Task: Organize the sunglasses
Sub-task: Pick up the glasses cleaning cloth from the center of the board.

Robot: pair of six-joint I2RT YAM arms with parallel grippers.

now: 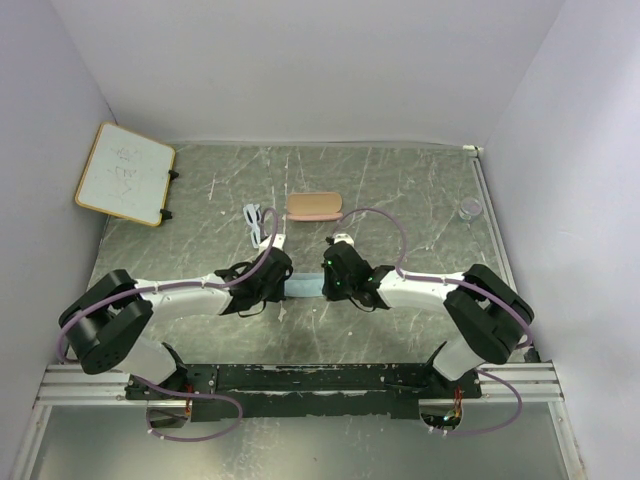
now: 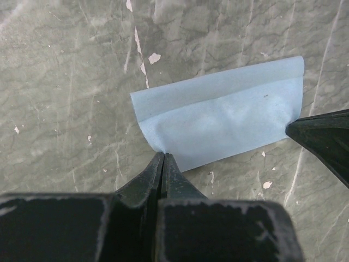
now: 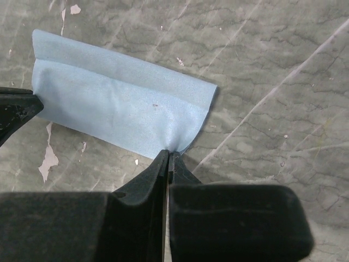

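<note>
Grey table, white walls: my left gripper and right gripper are each pinched tight on a near corner of the cloth, mid-table. Sunglasses lie loose toward the far edge, just left of the case, which looks open. I judge casing them is not yet started.

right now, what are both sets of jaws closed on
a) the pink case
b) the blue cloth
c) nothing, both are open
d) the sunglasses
b: in each wrist view the jaws are pinched shut on one corner of the folded blue cloth, left jaws at one end and right jaws at the other, while the sunglasses and the pink case lie farther back, apart from both arms.
</note>
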